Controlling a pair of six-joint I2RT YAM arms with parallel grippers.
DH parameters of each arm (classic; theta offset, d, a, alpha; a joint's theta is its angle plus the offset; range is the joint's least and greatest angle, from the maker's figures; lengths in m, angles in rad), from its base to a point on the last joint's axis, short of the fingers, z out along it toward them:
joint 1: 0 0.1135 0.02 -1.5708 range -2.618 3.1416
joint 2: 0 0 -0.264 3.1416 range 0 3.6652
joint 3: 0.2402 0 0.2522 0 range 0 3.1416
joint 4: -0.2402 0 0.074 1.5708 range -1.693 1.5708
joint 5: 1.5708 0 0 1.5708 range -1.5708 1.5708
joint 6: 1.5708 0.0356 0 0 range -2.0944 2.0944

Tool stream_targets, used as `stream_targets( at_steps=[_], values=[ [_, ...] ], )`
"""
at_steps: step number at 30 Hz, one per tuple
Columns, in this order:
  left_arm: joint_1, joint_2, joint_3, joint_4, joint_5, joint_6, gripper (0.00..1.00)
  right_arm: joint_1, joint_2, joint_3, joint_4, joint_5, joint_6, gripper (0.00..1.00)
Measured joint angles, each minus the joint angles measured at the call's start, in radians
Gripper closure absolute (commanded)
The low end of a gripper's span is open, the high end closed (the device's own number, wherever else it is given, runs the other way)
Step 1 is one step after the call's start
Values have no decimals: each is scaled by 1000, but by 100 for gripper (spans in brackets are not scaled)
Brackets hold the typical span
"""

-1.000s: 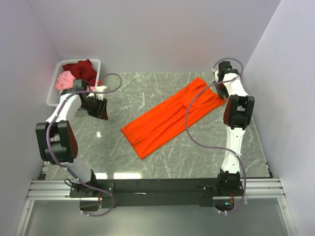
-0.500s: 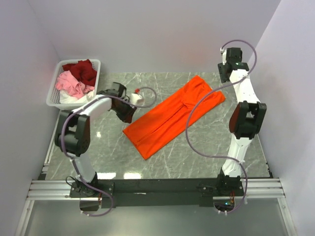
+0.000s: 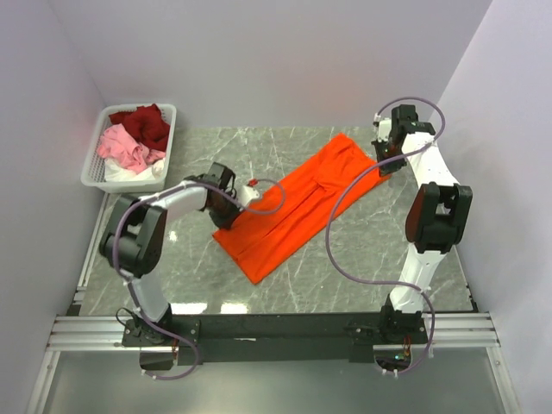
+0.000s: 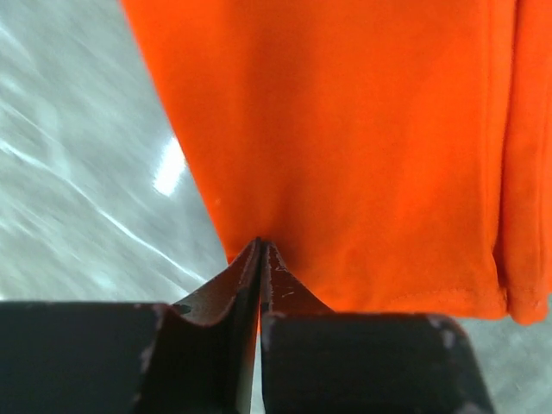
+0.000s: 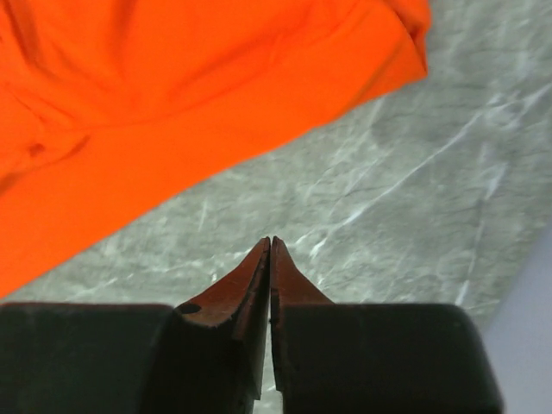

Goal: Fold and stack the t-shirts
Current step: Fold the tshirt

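An orange shirt [image 3: 302, 203] lies folded into a long strip on the grey marble desk [image 3: 371, 250], running slantwise from the near left toward the far right. The other shirts sit heaped in a white slotted basket [image 3: 95, 166] at the far left corner of the desk: a dark red one [image 3: 148, 122] at the back, a pink one [image 3: 121, 147] in front of it, and a bit of white one [image 3: 142, 171] at the near edge.

The left arm reaches across to the near left end of the strip. The left pincer [image 4: 260, 246] has its fingers pressed together, and their tips meet right at the edge of the orange cloth, by the hemmed corner. Whether any cloth is nipped between them cannot be told.

The right arm stretches to the far right of the desk. The right pincer [image 5: 271, 246] is also closed, finger against finger, with nothing between. It hangs over bare marble just beside the far right end of the orange shirt, not touching it.
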Motion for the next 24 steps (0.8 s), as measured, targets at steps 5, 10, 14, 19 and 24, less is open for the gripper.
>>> stream_targets(
  at_steps=[5,10,14,19,24],
  values=[
    [-43,-159,-189,-27,-4,-10,87,2,4,0,-26,-56,-6,100],
    [-76,-235,-250,-214,111,-54,71,29,76,49,-56,-90,-13,100],
    [-37,-243,-167,-290,214,-112,69,93,135,71,-55,-93,-16,100],
    [39,-262,-41,-262,286,-191,69,189,220,139,-47,-50,-27,100],
    [117,-271,11,-229,308,-244,70,258,335,259,-31,64,-30,100]
  ],
)
